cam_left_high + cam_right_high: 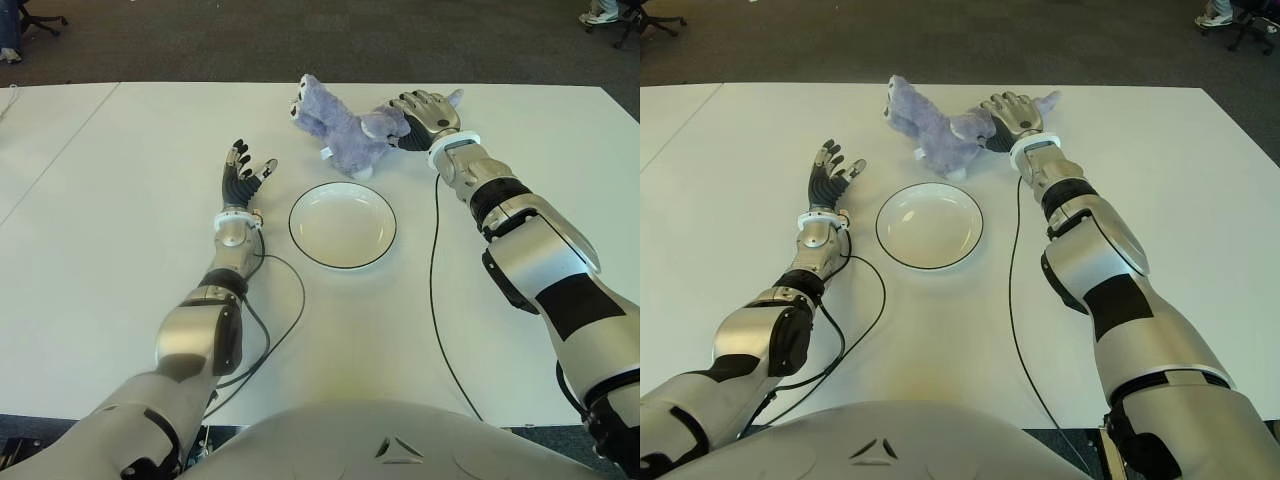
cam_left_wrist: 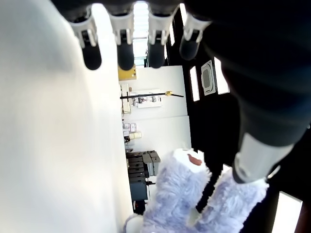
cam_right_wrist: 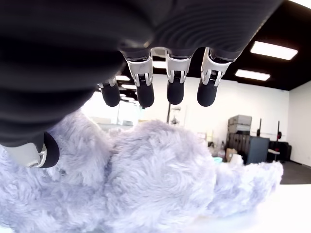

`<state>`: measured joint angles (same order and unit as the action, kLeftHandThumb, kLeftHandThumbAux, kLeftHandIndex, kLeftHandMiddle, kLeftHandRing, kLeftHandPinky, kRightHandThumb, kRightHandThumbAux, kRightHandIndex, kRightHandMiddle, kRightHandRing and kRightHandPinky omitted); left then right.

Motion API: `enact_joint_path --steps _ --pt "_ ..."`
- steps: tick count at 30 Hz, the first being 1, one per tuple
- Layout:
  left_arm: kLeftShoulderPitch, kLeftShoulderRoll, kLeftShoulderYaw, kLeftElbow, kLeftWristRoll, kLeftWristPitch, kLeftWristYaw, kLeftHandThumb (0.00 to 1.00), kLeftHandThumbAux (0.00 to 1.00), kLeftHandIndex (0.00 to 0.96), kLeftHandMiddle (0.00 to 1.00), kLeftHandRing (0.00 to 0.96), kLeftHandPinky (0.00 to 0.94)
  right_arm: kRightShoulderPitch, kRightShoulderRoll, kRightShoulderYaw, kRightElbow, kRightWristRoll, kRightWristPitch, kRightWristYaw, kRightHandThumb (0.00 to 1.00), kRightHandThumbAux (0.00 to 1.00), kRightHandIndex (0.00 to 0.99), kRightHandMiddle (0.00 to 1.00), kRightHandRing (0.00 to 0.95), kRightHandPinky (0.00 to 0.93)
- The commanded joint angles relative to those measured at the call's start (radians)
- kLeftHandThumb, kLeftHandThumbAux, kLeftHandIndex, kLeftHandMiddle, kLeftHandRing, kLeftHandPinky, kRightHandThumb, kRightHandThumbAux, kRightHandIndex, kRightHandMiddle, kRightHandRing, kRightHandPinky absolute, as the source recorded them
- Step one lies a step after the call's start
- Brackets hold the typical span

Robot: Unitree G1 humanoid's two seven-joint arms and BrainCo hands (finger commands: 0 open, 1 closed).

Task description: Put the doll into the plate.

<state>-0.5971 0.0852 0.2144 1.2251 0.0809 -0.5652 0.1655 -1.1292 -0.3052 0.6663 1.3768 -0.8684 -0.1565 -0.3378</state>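
A fluffy lavender doll (image 1: pixel 340 130) lies on its side on the white counter (image 1: pixel 120 200), toward the far edge, just beyond the rim of a white plate (image 1: pixel 310 245) with a thin dark edge line. The plate holds nothing, and the doll sits just behind it rather than in it; whether the nearest bit of fur actually touches the rim I cannot tell. The right hand (image 1: pixel 425 118) is reached out to the doll's right side, its palm over the fur. Seen from the right wrist, its fingers (image 3: pixel 175 92) hang extended over the plush body with the thumb down along one side; the fingertips show clear of the fur, so the hand looks loosely spread above the doll, not closed around it. The left hand (image 1: pixel 243 175) shows to the left of the plate, well apart from the doll, fingers (image 2: pixel 124 53) straight and spread, holding nothing. A black cable (image 1: pixel 436 300) trails across the counter from the right forearm toward the robot's body, and another cable (image 1: pixel 285 300) loops from the left wrist back along that arm. Past the counter's far edge there is dark carpet (image 1: pixel 300 40).
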Motion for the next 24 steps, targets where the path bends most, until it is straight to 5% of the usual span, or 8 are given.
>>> enact_joint_path --steps 1,24 --pt "0.226 -0.053 -0.018 0.138 0.022 0.14 0.013 0.055 0.72 0.06 0.101 0.104 0.123 -0.031 0.036 0.022 0.015 -0.023 0.017 0.031 0.44 0.374 0.0 0.0 0.0 0.05" --pt "0.226 -0.053 -0.021 0.138 0.025 0.136 0.022 0.052 0.659 0.063 0.107 0.107 0.114 -0.038 0.038 0.04 0.016 -0.028 0.017 0.038 0.439 0.388 0.0 0.0 0.0 0.035"
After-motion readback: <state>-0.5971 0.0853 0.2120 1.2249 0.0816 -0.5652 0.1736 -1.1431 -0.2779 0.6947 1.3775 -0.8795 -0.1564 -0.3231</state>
